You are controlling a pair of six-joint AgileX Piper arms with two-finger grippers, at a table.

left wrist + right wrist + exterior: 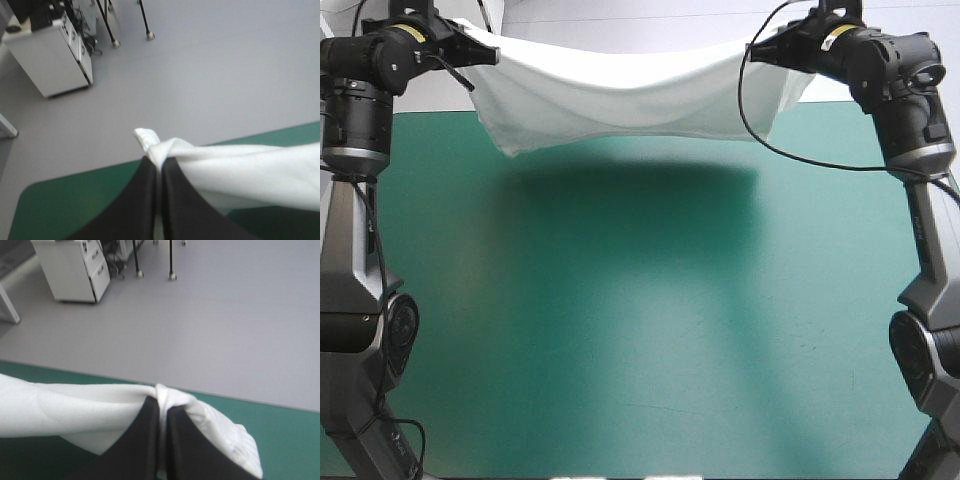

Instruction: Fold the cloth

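From where I stand, the near part of the counter (640,400) is just teal-green cover with nothing resting on it. Farther along the counter a broad soft shadow (630,185) lies on the cover, and that shadow is the only thing the T-shirt (620,95) puts on the counter at all.

The T-shirt hangs in the air over the counter's far edge, strung like a sagging banner, its lower hem clear of the cover. At the counter's far left corner the left claw (488,52) is pinched all but closed on one upper corner of the cloth, with a small tuft poking out past the black tips. At the far right corner the right claw (753,52) is clamped the same way on the opposite corner.

As for the folding, I would say it has barely got going. The cloth is lifted and pulled out wide, but I see no crease set and no layer laid on the counter. Whether it hangs single or doubled I cannot tell. Laying it flat and making every fold look to be left.
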